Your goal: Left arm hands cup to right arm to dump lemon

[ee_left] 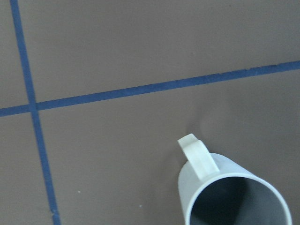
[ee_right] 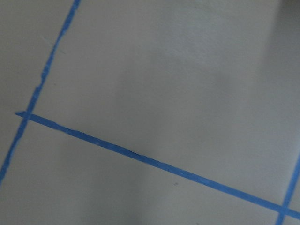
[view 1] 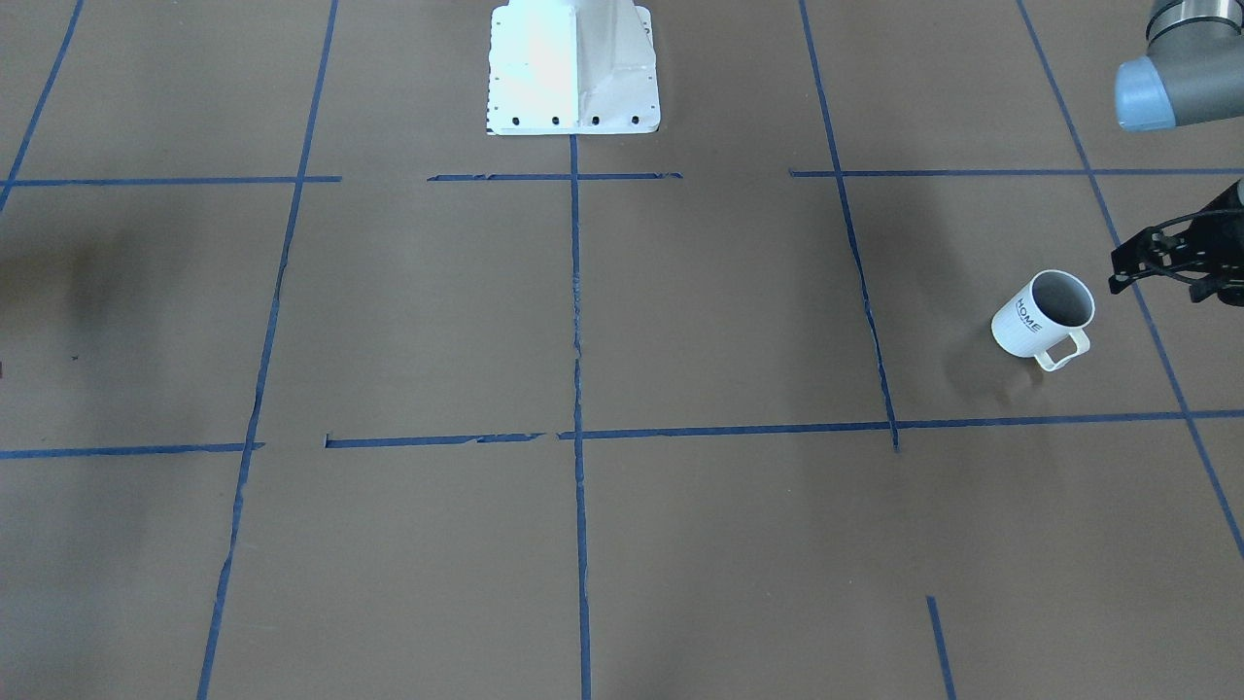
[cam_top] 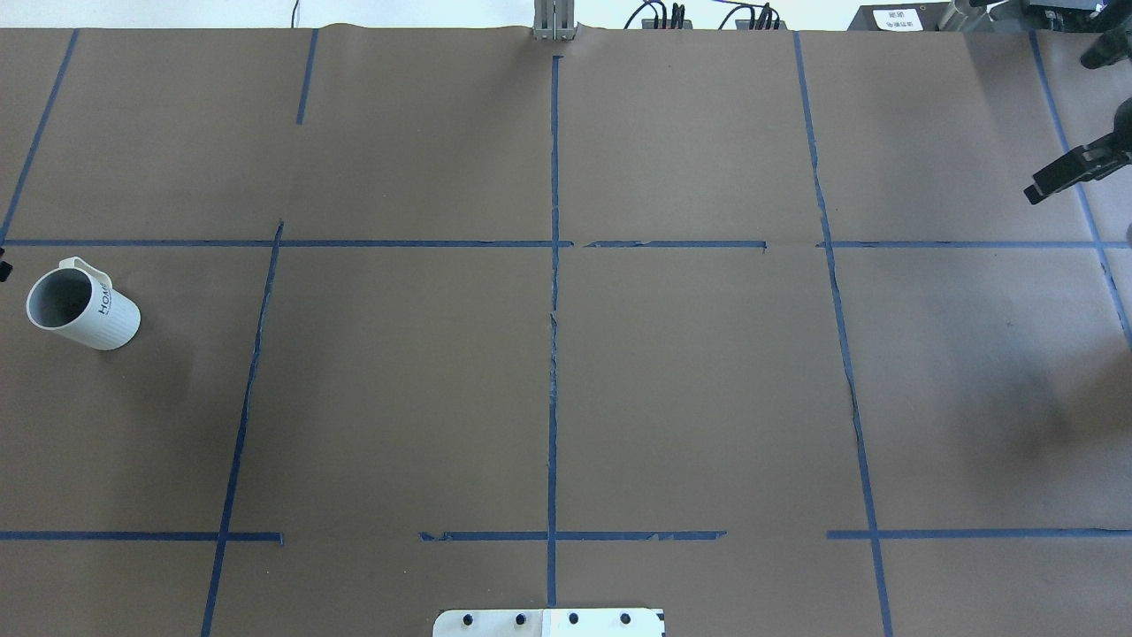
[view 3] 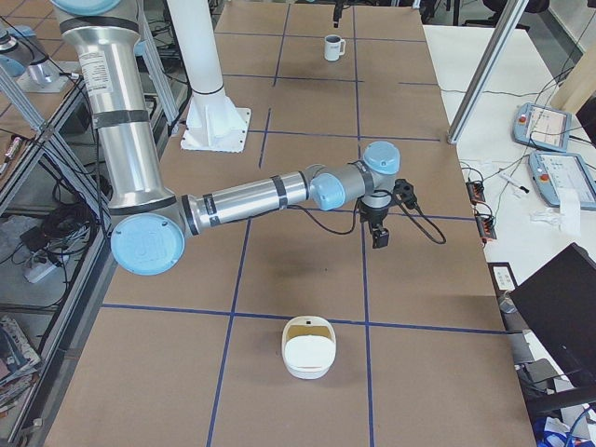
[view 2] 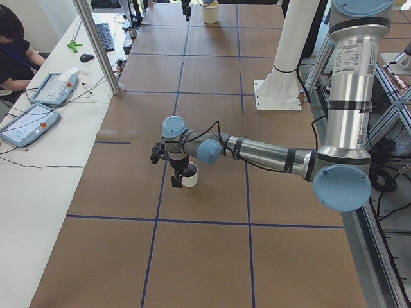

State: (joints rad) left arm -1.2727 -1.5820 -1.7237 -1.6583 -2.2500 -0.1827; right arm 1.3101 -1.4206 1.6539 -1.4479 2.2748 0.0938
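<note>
Your cup stands upright on the table at the robot's left, with the left gripper just beside it, spread wide and holding nothing. You cannot tell how open the right gripper is.

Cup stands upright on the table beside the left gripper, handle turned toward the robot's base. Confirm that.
Wrong in one respect: the handle points away from the robot's base, toward the operators' side. The front-facing view shows it. The rest holds: the cup stands upright on the table beside the left gripper.
</note>
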